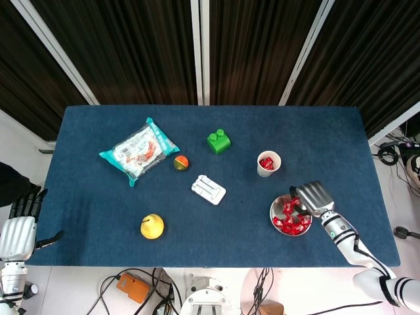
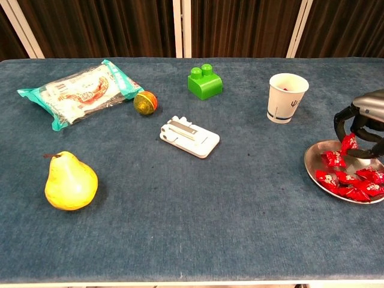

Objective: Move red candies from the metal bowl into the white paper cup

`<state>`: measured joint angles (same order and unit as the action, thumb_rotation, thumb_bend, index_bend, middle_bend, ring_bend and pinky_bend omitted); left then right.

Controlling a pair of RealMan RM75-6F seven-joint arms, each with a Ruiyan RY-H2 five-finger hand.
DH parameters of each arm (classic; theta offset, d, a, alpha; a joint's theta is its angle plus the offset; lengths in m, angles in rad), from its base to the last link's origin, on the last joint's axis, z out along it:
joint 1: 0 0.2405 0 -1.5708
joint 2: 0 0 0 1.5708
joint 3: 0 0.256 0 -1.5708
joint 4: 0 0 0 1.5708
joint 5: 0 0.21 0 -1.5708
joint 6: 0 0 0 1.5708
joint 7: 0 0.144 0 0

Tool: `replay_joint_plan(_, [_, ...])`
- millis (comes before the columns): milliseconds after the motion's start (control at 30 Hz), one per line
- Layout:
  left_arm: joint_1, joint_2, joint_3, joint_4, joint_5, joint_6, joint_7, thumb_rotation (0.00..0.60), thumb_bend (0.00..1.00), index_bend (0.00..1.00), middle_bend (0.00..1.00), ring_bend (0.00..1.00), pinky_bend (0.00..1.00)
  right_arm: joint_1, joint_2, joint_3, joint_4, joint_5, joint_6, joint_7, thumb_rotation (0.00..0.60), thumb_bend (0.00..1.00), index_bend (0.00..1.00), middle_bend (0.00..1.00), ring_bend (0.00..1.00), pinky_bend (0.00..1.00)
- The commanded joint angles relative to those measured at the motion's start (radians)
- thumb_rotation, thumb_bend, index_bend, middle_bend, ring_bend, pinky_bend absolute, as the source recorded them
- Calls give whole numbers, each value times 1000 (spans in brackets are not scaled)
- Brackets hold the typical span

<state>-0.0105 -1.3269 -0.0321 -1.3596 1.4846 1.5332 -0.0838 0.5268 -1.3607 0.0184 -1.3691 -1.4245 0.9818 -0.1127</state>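
Blue tablecloth from the head view: my right hand sits over the metal bowl, white paper cup just beyond. Chest view: fingers curled, pinching a red candy; a loose grip could drop it.

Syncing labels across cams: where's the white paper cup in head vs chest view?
Head view: white paper cup sits right of centre, just up-left of the metal bowl.
Chest view: white paper cup is upper right, beyond the metal bowl, left of the right hand.
Shared landmark: the green block, left of the cup in both.
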Motion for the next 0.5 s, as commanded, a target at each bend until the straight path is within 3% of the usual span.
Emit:
replay_joint_plan(33, [-2,0,-1,0,2,-2,1,600,0,0,0,0,0,17,24,42,-38,-3,26,27,600,591,709,907,1000,1000])
replay_joint_plan(300, [-8,3,-5,-7,-1,-9,7,600,0,0,0,0,0,110,25,192,-39,110,-14,41,600,591,697,907,1000,1000])
replay_joint_plan(500, [-8,3,-3,-11,-5,-13,13,600,0,0,0,0,0,189,-43,241,38,220,-110,8,600,591,659,907,1000,1000])
